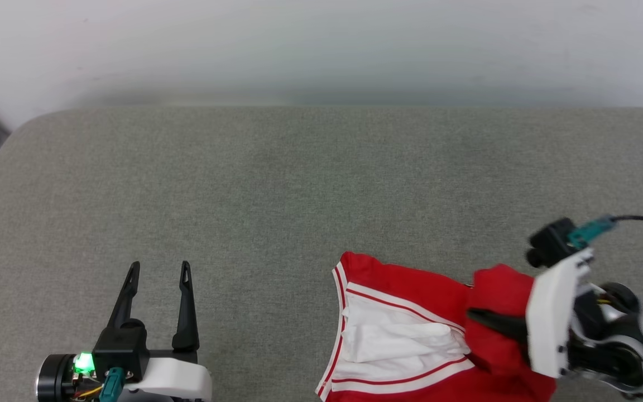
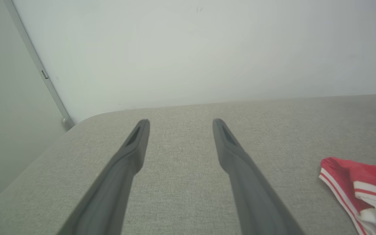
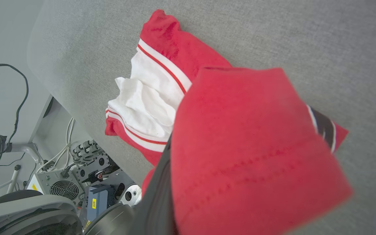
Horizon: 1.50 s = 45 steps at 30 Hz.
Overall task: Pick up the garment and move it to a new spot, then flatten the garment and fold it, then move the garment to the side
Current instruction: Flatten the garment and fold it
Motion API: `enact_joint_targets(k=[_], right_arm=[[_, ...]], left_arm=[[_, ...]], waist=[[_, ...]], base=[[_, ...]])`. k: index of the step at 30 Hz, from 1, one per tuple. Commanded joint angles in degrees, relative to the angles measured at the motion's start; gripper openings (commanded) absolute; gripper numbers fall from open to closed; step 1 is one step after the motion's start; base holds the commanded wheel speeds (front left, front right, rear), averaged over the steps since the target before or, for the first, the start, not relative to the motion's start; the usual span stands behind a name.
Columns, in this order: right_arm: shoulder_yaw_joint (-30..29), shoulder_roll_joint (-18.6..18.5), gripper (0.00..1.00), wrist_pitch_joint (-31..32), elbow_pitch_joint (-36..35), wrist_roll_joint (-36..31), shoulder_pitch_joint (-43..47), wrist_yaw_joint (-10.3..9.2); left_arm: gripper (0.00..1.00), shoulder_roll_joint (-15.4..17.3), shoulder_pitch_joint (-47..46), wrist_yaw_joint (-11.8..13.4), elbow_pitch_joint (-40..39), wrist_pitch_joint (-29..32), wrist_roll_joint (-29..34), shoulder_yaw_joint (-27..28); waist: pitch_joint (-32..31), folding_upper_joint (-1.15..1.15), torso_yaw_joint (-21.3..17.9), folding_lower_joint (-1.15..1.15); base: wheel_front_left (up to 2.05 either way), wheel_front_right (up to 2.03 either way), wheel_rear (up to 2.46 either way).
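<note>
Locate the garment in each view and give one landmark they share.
Head view: the garment at lower right, reaching the bottom edge.
Left wrist view: the garment in the lower right corner.
Right wrist view: the garment across the centre, one red fold nearest.
Shared landmark: its red-and-white striped trim.

Red over the main cloth of the garment; white on the inner sleeve fabric. Striped trim along the hems: white bands split by a thin red line. Black patch with white outline at one corner, visible in the right wrist view. Mottled grey weave, uniform, across the table. Pale grey-white on the wall. Black fingers and white housing on the left tool, with a lit green indicator and a teal left connector. Same black and white on the right tool, with a teal right connector.
</note>
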Motion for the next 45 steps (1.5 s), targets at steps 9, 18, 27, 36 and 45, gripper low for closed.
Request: enact_joint_targets(k=[9, 18, 27, 36, 45], right_arm=[[10.5, 8.1, 0.00, 0.8, 7.7, -7.7, -12.1, -0.02], [18.3, 12.1, 0.00, -4.4, 19.8, -10.4, -15.1, -0.02], [20.6, 10.1, 1.00, -13.1, 20.5, -9.1, -15.7, -0.06], [11.0, 3.8, 1.00, -31.0, 10.7, -16.2, -12.6, -0.02], [-11.2, 8.9, 1.00, -51.1, 8.8, -31.8, -3.4, -0.03]], left_arm=[[1.00, -0.7, -2.8, -0.8, -0.1, -0.1, 0.3, -0.5], [1.00, -1.1, -4.7, -0.9, 0.3, -0.1, 0.1, -0.8], [1.00, -1.2, -3.1, -0.9, 0.7, -0.1, 0.4, -0.1], [1.00, -1.3, -0.6, -0.4, 0.7, -0.1, 0.8, 0.1], [1.00, -1.0, 1.4, -0.5, 0.5, -0.1, 0.6, 0.3]], waist=[[3.9, 0.00, 1.7, 0.00], [6.3, 0.00, 3.0, 0.00], [4.6, 0.00, 1.8, 0.00], [0.3, 0.00, -1.2, 0.00], [-2.1, 0.00, -3.4, 0.00]], base=[[0.00, 0.00, 0.00], [0.00, 0.00, 0.00], [0.00, 0.00, 0.00], [0.00, 0.00, 0.00], [0.00, 0.00, 0.00]])
